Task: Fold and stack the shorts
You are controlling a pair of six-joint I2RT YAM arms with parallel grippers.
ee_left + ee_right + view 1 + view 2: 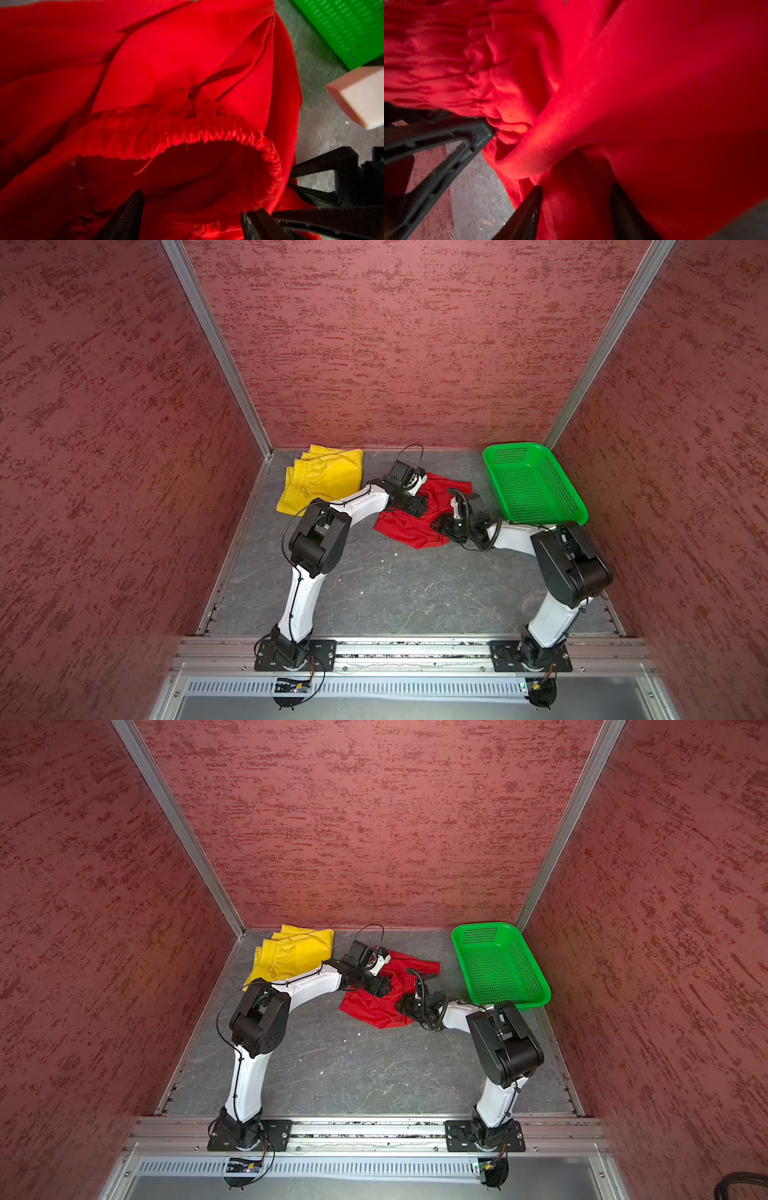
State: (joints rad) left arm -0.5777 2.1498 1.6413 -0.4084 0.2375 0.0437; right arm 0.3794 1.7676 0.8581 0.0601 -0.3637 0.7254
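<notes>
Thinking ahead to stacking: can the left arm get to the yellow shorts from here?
Probably yes. The yellow shorts lie uncovered beside the left arm's forearm, and the left gripper stands open over the red shorts, holding nothing, so it looks free to swing across.

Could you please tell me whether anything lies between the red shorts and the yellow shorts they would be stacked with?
Nothing loose does: the table strip between the red shorts and the yellow shorts is bare. Only the left arm reaches across above it, over the yellow pair's near corner.
</notes>
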